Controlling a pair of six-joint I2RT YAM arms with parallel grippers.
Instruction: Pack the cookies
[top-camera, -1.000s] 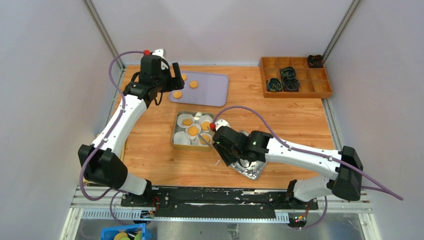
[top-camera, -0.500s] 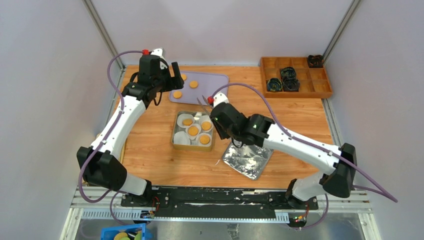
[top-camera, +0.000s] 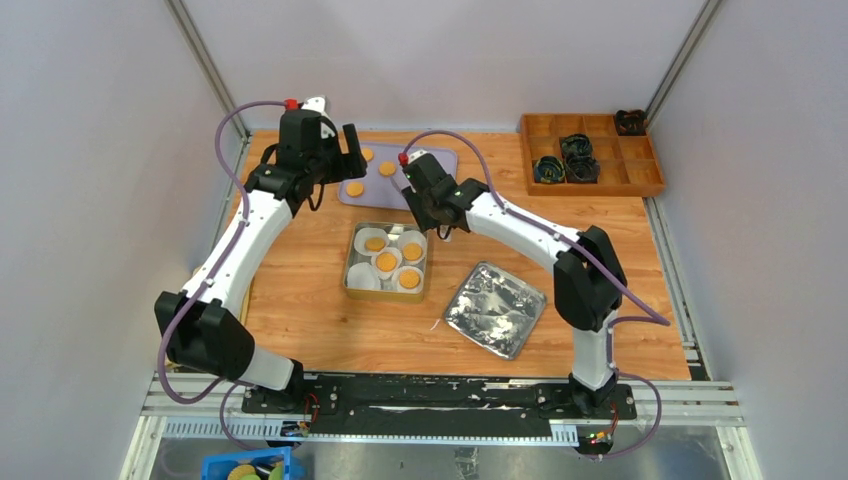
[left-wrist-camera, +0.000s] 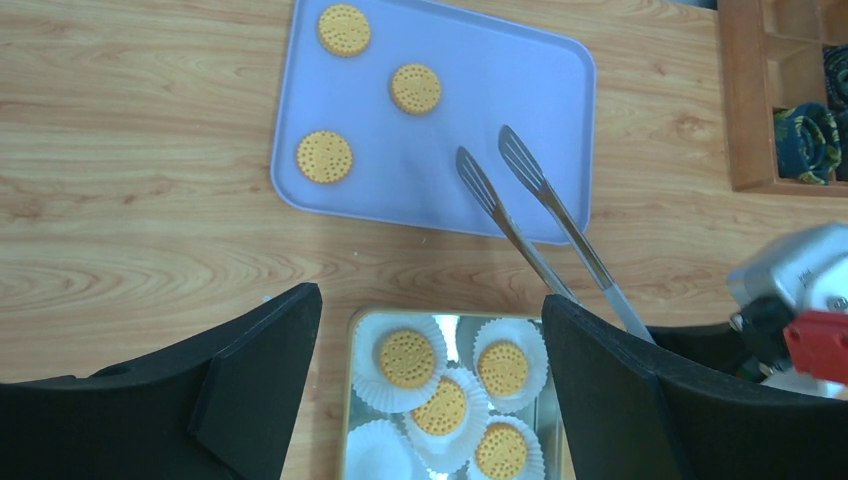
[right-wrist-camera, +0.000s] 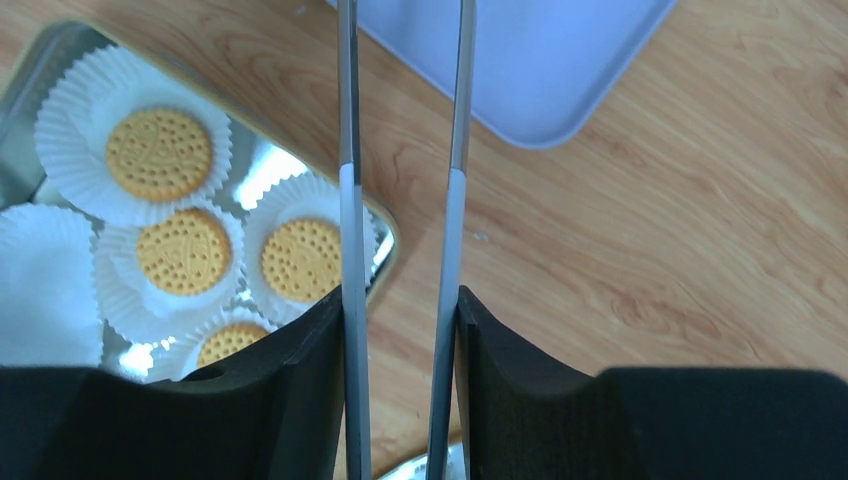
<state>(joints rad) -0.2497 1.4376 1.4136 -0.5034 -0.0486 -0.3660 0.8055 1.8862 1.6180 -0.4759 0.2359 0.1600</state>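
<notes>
Counting four cookies in the tin, you've three left on the tray, your right fingers clamping empty tongs, left fingers wide.

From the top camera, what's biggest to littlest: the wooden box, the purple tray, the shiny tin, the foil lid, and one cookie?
1. wooden box
2. purple tray
3. shiny tin and foil lid: they look about the same, so I won't rank them
4. cookie, by far the smallest
</notes>
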